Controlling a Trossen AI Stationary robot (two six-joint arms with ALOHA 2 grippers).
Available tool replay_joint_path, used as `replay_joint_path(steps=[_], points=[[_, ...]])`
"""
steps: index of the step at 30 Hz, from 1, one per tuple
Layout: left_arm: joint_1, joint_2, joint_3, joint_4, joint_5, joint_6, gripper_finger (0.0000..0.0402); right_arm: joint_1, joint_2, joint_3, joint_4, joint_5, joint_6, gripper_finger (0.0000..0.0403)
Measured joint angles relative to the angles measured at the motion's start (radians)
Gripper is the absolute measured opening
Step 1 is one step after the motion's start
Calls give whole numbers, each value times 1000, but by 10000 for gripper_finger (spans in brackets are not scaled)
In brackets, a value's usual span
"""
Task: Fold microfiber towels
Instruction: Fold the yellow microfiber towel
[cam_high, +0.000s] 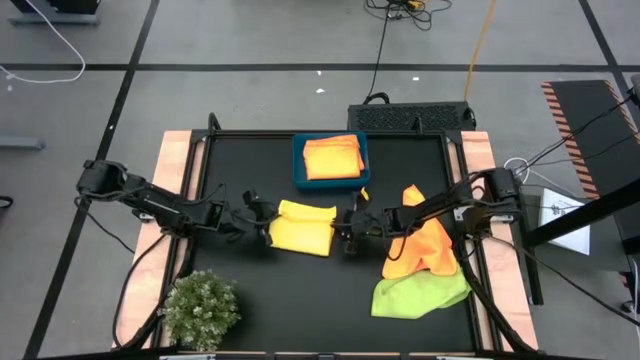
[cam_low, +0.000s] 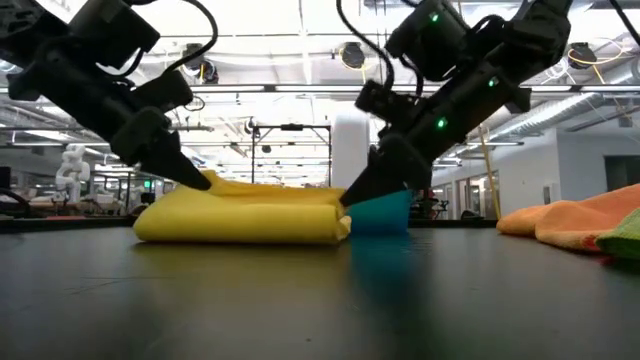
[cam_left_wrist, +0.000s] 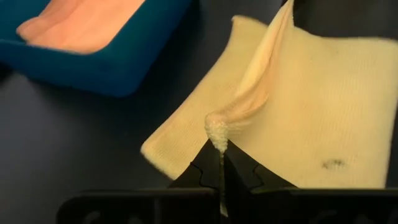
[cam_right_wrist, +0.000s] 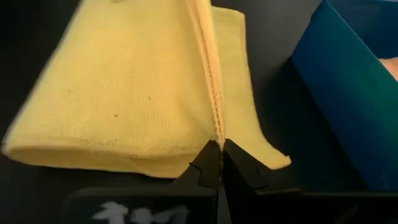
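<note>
1. Two grippers are pinched shut on the yellow towel (cam_high: 302, 227), which lies in the middle of the table (cam_high: 300, 300), just in front of the blue bin (cam_high: 330, 182).
2. A towel edge is held by the left gripper (cam_high: 262, 226) on one side and by the right gripper (cam_high: 349, 232) on the other.
3. The step looks like a fold being made. It is done well if both edges are lifted together, kept level, and laid down with the corners matched.
4. Both arms are stretched low toward the middle, tips tilted down at the cloth.
5. More towels (cam_high: 425, 262), orange and green, are piled beside the right arm. An orange towel (cam_high: 332, 157) is kept in the bin.
</note>
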Motion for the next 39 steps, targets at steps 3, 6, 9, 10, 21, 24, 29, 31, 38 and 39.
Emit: replay_joint_path(steps=[3,6,9,10,21,24,29,31,38,39], points=[[-13,0,0,33,10,11,2,23,-32,0,-20,1,14,1],[-22,0,0,62,13,26,2,50,-70,0,-39,1,37,1],[-20,0,0,71,12,49,2,70,-97,0,-44,1,49,1],[-14,0,0,66,5,58,2,73,-101,0,-46,1,52,1],[137,0,0,67,69,104,2,-20,-48,0,-69,54,73,1],[171,0,1,72,108,110,2,-41,-30,0,-93,54,100,1],[210,28,1,91,129,110,12,-48,-10,0,-95,55,126,1],[215,55,1,113,125,113,26,-48,-9,0,-98,58,126,1],[215,125,0,178,112,117,89,-53,-8,-2,-97,94,125,6],[215,124,0,186,111,114,97,-54,-8,-2,-98,105,125,8]])
